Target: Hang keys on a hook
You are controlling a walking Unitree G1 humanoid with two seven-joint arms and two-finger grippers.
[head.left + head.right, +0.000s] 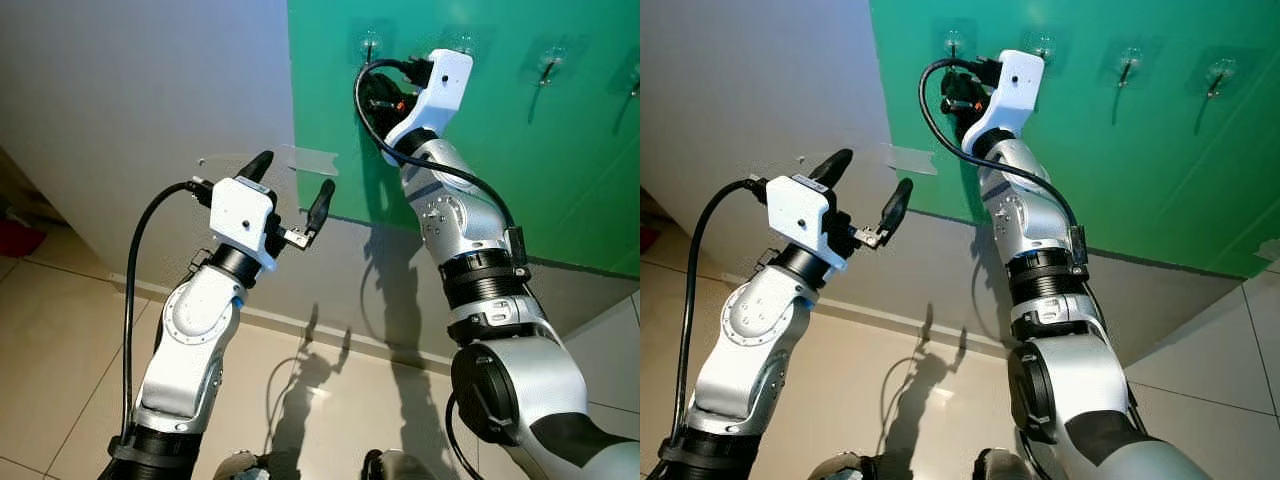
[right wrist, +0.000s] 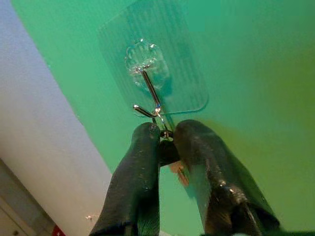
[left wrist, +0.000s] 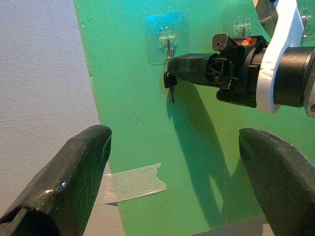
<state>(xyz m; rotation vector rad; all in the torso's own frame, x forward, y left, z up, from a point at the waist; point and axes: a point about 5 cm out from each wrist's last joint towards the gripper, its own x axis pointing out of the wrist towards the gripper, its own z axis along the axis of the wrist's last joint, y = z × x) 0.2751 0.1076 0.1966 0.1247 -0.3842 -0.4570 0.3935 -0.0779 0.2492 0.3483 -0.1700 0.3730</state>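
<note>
While the right gripper reaches up to the green board, its jaws are pressed together on the keys right at the leftmost hook. That hook is a thin metal wire on a clear adhesive pad; its stem runs down the board and bends outward at the foot, where the key ring sits against it. In the left wrist view the keys hang with their long axis straight down the board, the dark head just below the hook and the tip pointing to the floor, with the fingertips meeting them from the side.

More clear hooks sit in a row along the board toward the robot's right, well apart from one another. The occupied hook lies near the board's left edge, where green meets the pale wall; a strip of clear tape bridges that edge lower down. Below the keys the board is bare green down to its lower edge.

The left gripper is raised in front of the wall near the tape, lower than the right one and well apart from it, its jaws spread wide and holding nothing.
</note>
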